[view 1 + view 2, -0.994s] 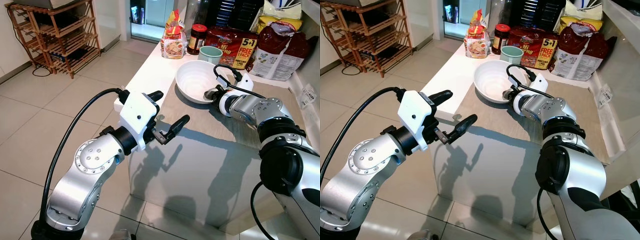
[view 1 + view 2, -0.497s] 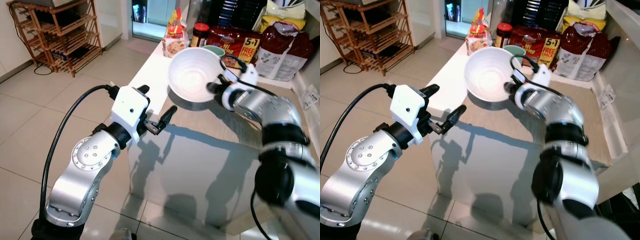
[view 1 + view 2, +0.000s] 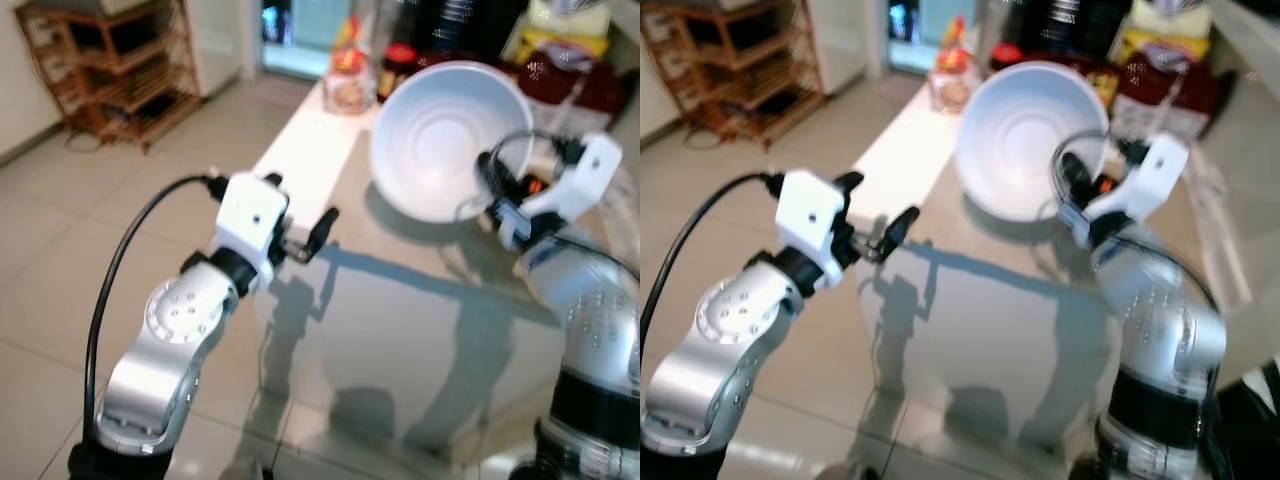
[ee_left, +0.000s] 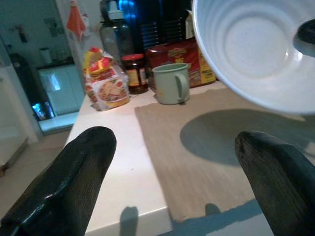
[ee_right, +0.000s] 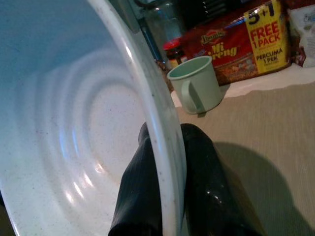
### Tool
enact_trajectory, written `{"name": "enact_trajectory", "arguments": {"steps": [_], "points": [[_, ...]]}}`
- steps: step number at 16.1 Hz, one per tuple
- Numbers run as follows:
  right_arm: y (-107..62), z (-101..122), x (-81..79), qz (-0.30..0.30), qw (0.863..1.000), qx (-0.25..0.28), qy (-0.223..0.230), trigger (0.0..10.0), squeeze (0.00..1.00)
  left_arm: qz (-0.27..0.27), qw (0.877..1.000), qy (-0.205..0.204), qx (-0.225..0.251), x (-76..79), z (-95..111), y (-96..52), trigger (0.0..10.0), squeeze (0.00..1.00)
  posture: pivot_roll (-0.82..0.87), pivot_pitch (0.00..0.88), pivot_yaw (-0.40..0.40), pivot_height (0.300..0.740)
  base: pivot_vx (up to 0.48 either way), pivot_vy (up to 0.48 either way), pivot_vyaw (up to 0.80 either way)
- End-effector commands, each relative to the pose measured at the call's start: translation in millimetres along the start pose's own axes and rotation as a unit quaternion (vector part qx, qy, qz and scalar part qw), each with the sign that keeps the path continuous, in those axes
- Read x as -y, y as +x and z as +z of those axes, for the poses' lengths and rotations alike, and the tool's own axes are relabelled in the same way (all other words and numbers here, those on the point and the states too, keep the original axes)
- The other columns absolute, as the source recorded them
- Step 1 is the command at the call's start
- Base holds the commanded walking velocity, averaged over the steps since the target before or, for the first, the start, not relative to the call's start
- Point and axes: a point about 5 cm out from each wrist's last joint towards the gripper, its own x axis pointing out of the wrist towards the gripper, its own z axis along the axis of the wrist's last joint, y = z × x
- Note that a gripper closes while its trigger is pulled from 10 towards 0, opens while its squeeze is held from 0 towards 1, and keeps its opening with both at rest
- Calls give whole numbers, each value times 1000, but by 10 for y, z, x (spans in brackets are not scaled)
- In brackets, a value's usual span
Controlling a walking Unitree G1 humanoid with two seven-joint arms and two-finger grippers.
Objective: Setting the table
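A large white bowl (image 3: 447,138) hangs tilted in the air above the beige placemat (image 4: 206,142), its inside facing me. My right gripper (image 5: 170,162) is shut on the bowl's rim (image 5: 162,147), one finger inside and one outside. My left gripper (image 3: 300,235) is open and holds nothing, out past the counter's near left corner. A pale green mug (image 4: 171,83) stands on the counter behind the mat.
Snack bags (image 4: 106,81), a dark jar (image 4: 134,73) and a red packet (image 5: 236,44) line the back of the white counter (image 4: 113,162). A wooden shelf rack (image 3: 110,60) stands on the tiled floor at the far left.
The right gripper has lifted the bowl higher and carried it to the right, tilting it more toward me. The left arm has barely moved. The head views have blurred and shifted.
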Motion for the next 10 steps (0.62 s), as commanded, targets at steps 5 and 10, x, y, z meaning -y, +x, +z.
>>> {"name": "enact_trajectory", "arguments": {"steps": [5, 10], "points": [[-164, 27, -55, -21, 997, 53, -55, 10000, 0, -2, 1000, -3, -3, 36, -11, 43, 10000, 0, 72, 25, -48, 740, -297, 0, 0], [-237, -184, 70, -68, 982, 31, -175, 10000, 0, 21, 1000, -2, -20, 3, -96, 69, 10000, 0, 66, 30, -47, 740, -108, 0, 0]]}}
